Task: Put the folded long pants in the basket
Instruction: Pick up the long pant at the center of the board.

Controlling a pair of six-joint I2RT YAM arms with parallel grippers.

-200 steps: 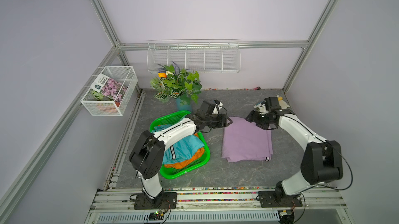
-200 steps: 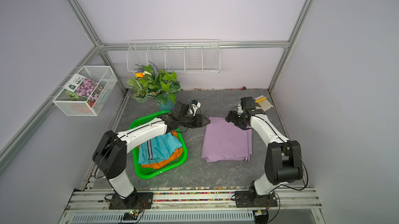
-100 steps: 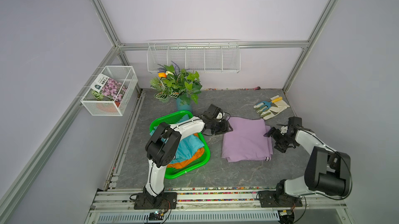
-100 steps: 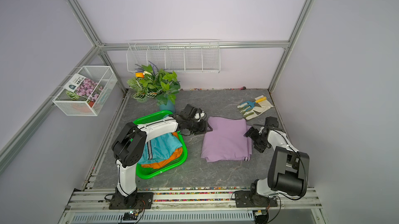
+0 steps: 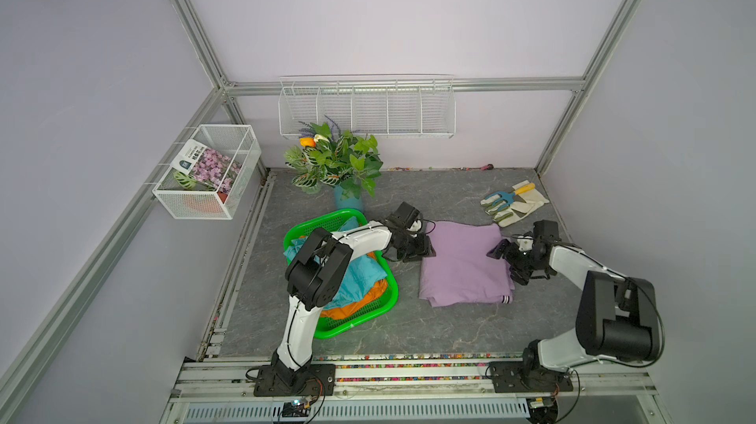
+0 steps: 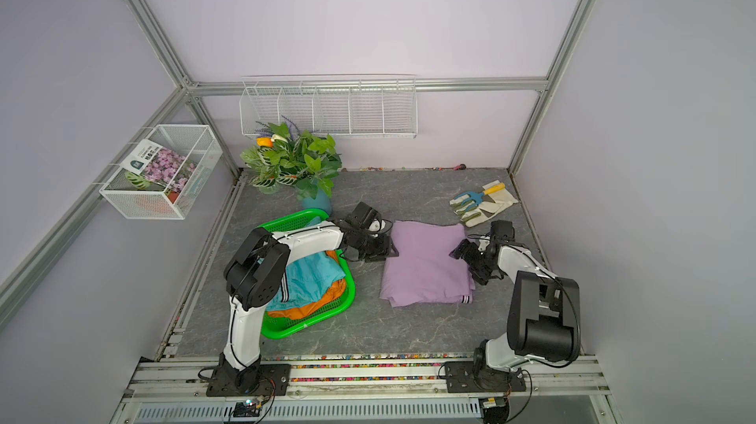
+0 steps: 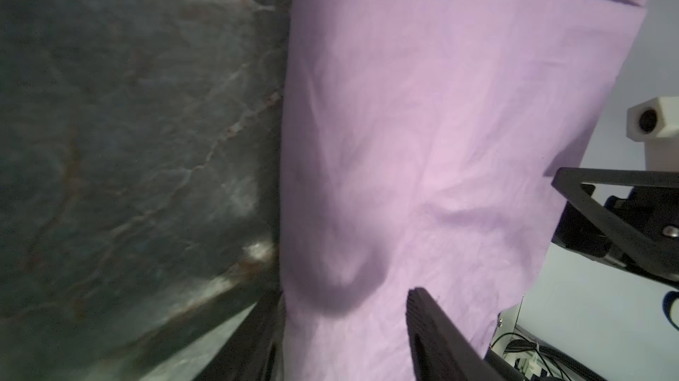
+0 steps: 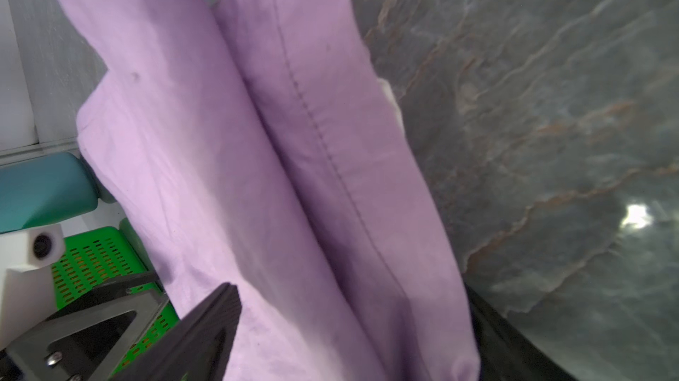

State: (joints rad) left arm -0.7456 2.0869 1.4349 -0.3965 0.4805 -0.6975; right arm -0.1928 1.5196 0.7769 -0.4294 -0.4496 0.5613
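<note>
On the grey marbled bench (image 5: 409,197) the green basket (image 5: 339,332) is my reference point, so everything else is placed off that. The lavender pants (image 5: 462,266) are the biggest thing out there. They lie flat and folded on the bench just beside the basket, on the side facing the right arm, not in it yet. The little striped edge sits at the corner nearest the robot's base.

Inside the basket the teal pants (image 5: 360,274) are piled on top of the orange pants (image 5: 339,310), and the orange pair pokes out underneath along the near side. The left arm reaches right across the basket, so part of that pile is hidden.

A potted plant (image 5: 335,160) stands just behind the basket toward the back wall. The pale work gloves (image 5: 515,207) are well away from the basket, past the lavender pants.

The left end effector (image 5: 425,252) is down at the lavender edge closest to the basket. Its jaws are apart, and the wrist view shows one finger (image 7: 433,324) over the cloth and the other by the bench edge, not clamped. The right end effector (image 5: 507,264) is at the lavender edge farthest from the basket, spread wide, with a finger (image 8: 213,316) above the fabric and nothing pinched.
</note>
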